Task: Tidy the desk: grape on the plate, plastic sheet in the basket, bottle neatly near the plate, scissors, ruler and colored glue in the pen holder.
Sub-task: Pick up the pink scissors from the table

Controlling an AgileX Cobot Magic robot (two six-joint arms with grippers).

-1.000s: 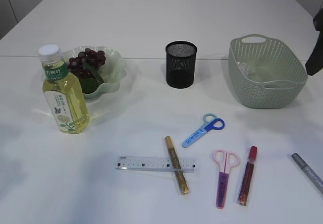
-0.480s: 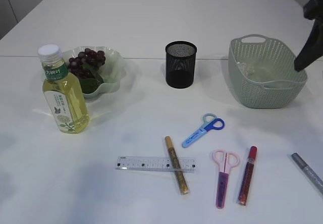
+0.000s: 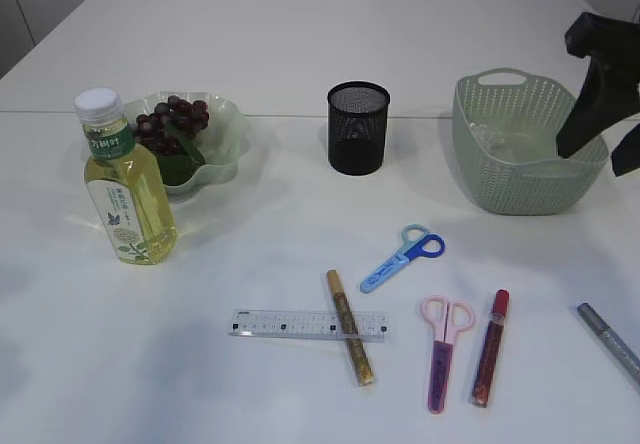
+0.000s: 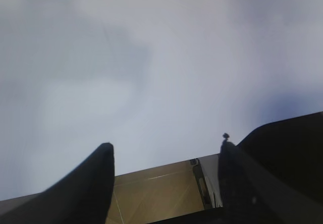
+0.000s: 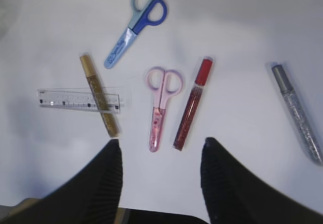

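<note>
A cluster of grapes [image 3: 172,122] lies on the pale green plate [image 3: 228,116], and the yellow-green bottle [image 3: 125,184] stands upright just in front of it. The black mesh pen holder [image 3: 358,129] stands mid-table. A clear plastic sheet [image 3: 508,146] lies in the green basket [image 3: 520,182]. Near the front lie the ruler [image 3: 300,324] [image 5: 65,99], crossed by gold glue [image 3: 350,326] [image 5: 99,96], blue scissors [image 3: 405,256] [image 5: 133,26], pink scissors [image 3: 441,352] [image 5: 160,105], red glue [image 3: 489,349] [image 5: 192,104] and silver glue [image 3: 610,342] [image 5: 298,114]. My right gripper [image 3: 598,154] [image 5: 160,146] is open and empty, high by the basket's right side. My left gripper [image 4: 164,151] is open and empty.
The left wrist view shows only bare white table surface [image 4: 151,72] and, between the jaws, the table's edge with brown floor [image 4: 161,193] beyond. The left arm does not show in the exterior view.
My right arm has come in from the right edge of the exterior view, moving left toward the basket's right side. Nothing on the table has moved.
</note>
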